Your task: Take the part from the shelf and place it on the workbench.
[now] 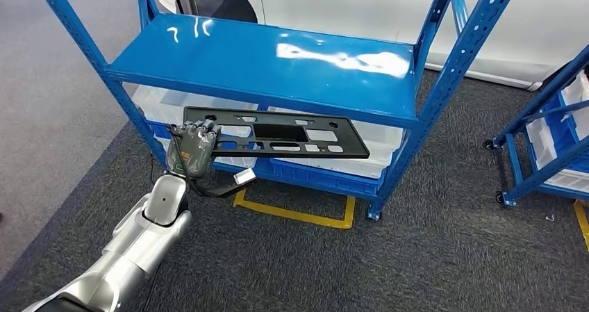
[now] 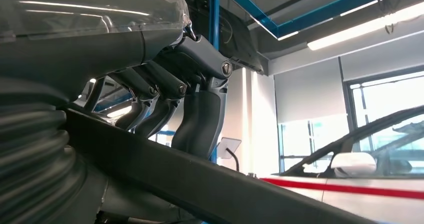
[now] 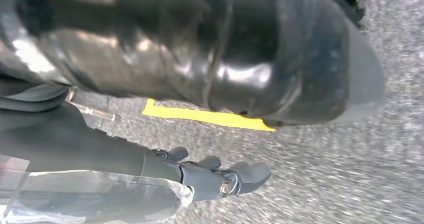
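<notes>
Black part (image 1: pixel 274 133) lies level, long axis across the shelf (image 1: pixel 264 55) front, left hand (image 1: pixel 191 147) fingers gripping its left end.

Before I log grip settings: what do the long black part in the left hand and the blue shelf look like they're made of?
The black part, held by the left hand: probably moulded plastic, matte, thin and flat with many cut-out slots. The shelf: likely painted steel, glossy blue, judging by bright reflections on its top and perforated uprights. Neither is certain from looks alone.

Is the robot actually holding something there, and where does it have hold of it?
Yes. Its left hand grips the long black part at its left end, fingers over the edge. The right hand holds nothing, fingers loosely apart.
</notes>
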